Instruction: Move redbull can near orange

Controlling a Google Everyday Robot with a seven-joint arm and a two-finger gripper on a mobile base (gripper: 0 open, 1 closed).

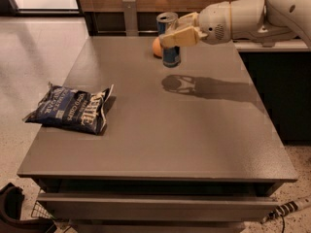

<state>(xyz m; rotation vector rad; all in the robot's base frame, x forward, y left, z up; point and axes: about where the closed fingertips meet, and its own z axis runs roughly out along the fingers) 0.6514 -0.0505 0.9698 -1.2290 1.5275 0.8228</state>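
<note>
- Broadly, the grey surface (155, 144) fills most of the view, and the work is happening at its far edge, at 12 o'clock.
- The pale arm (243, 16) reaches in from 2 o'clock. It is cut off at the upper right corner, so nothing of the base shows.
- A dark blue chip bag (70, 109) lies flat toward 9 o'clock, well apart from everything else.
- The claw (171, 35) is closed round the upper half of the redbull can (171, 57) and carries it. The far side of the claw is hidden behind the metal.
- The redbull can hangs upright near 12 o'clock. It seems to be off the surface, since its shadow (181, 84) falls apart from it toward 5 o'clock. How much room lies beneath it is hard to judge.
- The orange (156, 47) sits at the can's 9 o'clock, just beside or behind it and largely covered by it. Whether the two touch I cannot tell.
- One risk is that lowering from here brings the can's base against the fruit. A nudged orange would roll, and with the far edge so near it might drop off.
- Another risk is that a slim, tall can set down slightly tilted topples when it is let go.
</note>
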